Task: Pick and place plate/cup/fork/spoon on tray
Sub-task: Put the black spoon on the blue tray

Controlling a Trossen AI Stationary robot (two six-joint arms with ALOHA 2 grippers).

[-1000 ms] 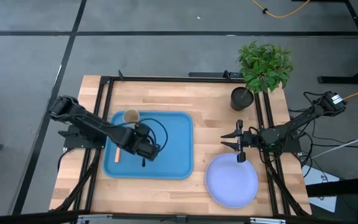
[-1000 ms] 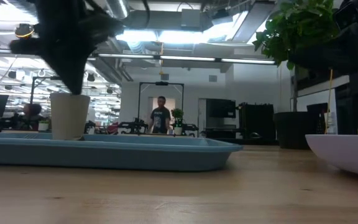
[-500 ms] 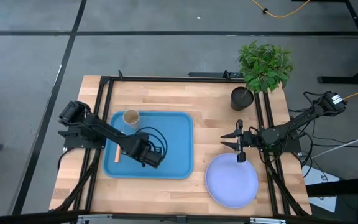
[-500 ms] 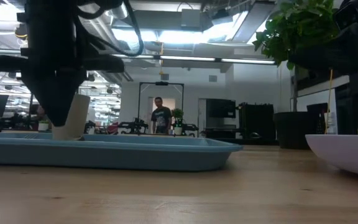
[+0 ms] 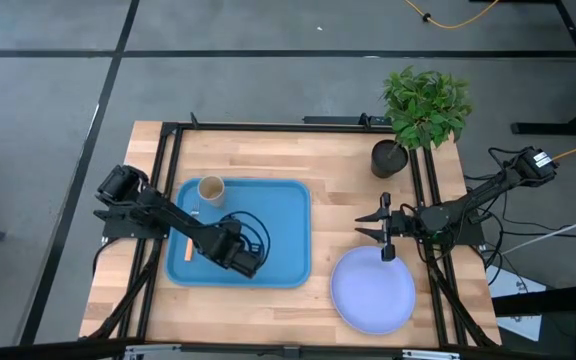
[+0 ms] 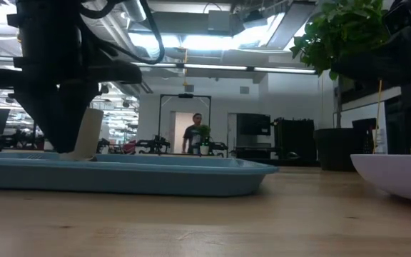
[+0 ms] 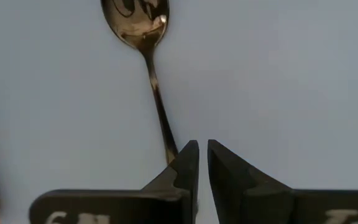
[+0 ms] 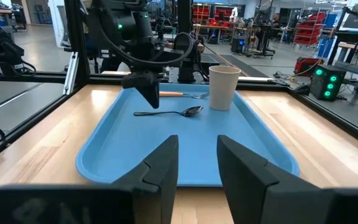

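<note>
Step in hand: the slim dark metal spoon (image 7: 149, 74) lies flat on the large bright blue plastic tray (image 5: 286, 262); this looks like the release at the end of its placing.
Left gripper (image 7: 202, 163): low over the tray in the lower left of the high view, fingers parted by a thin slit, the spoon's handle end just beside one tip; I cannot tell whether it touches or is pinched.
Right gripper (image 8: 196, 163): waiting right of centre in the high view, fingers spread, holding nothing.
Already on the tray: the small tan paper-like cup (image 5: 211, 189) upright in the upper left corner; the fork with silver tines and orange handle (image 8: 178, 94) along the left edge.
Left to do: the round pale lavender-blue plate (image 5: 372, 291) sits off the tray at lower right.
Next move: probably the left arm lifts clear, then the plate wants an edge grip.
Surface: light wooden table (image 5: 348, 175), a black potted green plant (image 5: 423, 110) at upper right.
Room: a grey floor and workshop benches; a person (image 6: 196, 135) stands far off.
</note>
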